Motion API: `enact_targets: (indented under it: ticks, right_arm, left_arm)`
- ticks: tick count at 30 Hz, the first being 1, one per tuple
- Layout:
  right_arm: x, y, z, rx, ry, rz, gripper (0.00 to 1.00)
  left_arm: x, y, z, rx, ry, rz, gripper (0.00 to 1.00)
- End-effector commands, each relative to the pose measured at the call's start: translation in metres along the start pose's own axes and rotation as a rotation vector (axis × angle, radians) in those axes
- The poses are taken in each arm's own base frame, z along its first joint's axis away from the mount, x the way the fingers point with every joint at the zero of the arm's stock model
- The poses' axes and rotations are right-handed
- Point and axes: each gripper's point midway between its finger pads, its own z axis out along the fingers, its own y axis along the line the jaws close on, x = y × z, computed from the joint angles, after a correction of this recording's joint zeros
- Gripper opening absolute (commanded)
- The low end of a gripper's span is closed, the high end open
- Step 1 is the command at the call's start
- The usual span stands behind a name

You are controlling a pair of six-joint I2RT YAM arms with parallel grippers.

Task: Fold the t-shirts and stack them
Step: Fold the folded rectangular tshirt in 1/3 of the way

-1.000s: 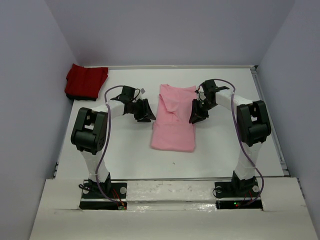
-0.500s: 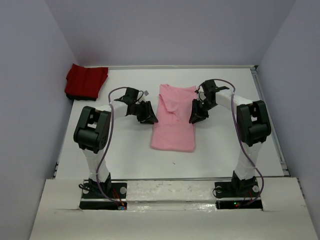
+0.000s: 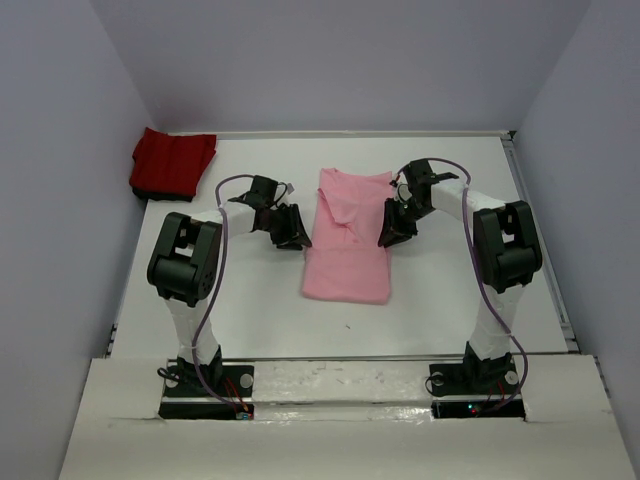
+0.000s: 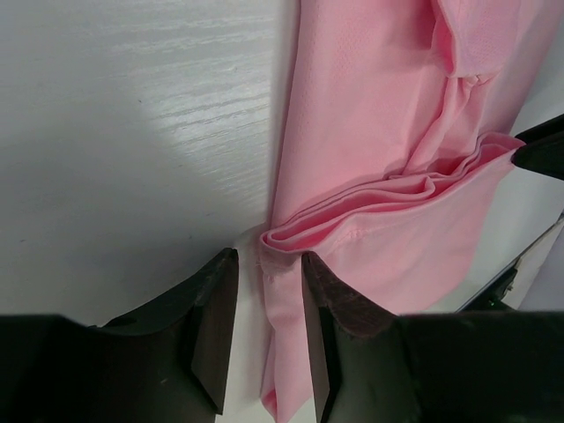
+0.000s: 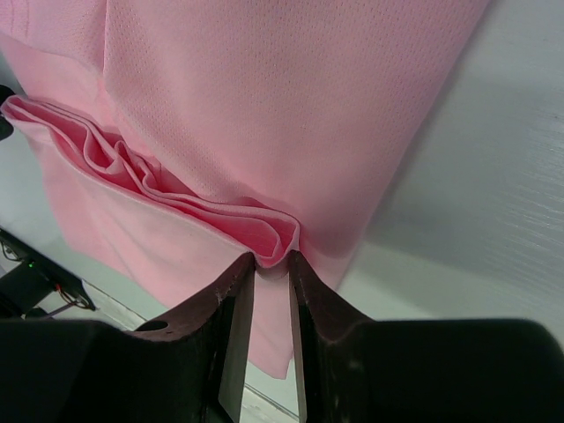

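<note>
The light pink t-shirt [image 3: 345,250] lies mid-table, folded into a long strip with a bunched crease across its middle. My left gripper [image 3: 296,232] is at the shirt's left edge. In the left wrist view the gripper [image 4: 267,282] is open, its jaws either side of the hem of the pink cloth [image 4: 370,115], with a gap on the left side. My right gripper [image 3: 388,232] is at the right edge. In the right wrist view the gripper [image 5: 271,264] is partly open around the end of the pink fold [image 5: 264,106]. The deep red t-shirt [image 3: 172,163] lies folded at the far left corner.
White tabletop [image 3: 250,300] with grey walls on the left, back and right. A raised rail [image 3: 515,180] runs along the right side. The two arm bases stand at the near edge.
My left gripper has moved a little to the right, up to the left edge of the pink shirt. The right gripper and the shirt have stayed in place.
</note>
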Motion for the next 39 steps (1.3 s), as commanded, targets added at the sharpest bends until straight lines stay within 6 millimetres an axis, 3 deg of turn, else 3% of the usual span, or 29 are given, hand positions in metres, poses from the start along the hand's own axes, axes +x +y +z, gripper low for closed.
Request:
enact_targets:
  ticks: [1,6,9,11,14,15,19,39]
  right_arm:
    - [-0.007,0.001,-0.003,-0.009,-0.029,-0.018,0.28]
    - [-0.007,0.001,-0.002,-0.012,-0.028,-0.018,0.28]
    - [-0.007,0.001,-0.002,-0.012,-0.028,-0.017,0.28]
    - [-0.007,0.001,-0.002,-0.012,-0.028,-0.017,0.23]
    - [-0.006,0.002,-0.001,-0.018,-0.021,-0.012,0.00]
    - [-0.006,0.002,-0.001,-0.018,-0.021,-0.014,0.00]
    - [-0.007,0.003,-0.004,-0.020,-0.027,-0.014,0.00]
    - [-0.007,0.007,-0.028,0.008,-0.057,-0.010,0.00]
  left_arm:
    - [-0.010,-0.015,-0.009,0.025,-0.030,0.036,0.43]
    - [-0.004,-0.015,-0.001,0.044,0.002,0.038,0.25]
    - [0.000,-0.015,0.003,0.041,0.016,0.038,0.24]
    - [0.000,-0.017,0.005,0.046,0.018,0.040,0.24]
    - [0.000,-0.019,0.006,0.052,0.019,0.043,0.19]
    - [0.000,-0.020,0.006,0.055,0.022,0.044,0.13]
    - [-0.002,-0.022,0.005,0.054,0.013,0.050,0.06]
    - [-0.016,-0.034,-0.003,0.057,-0.009,0.082,0.05]
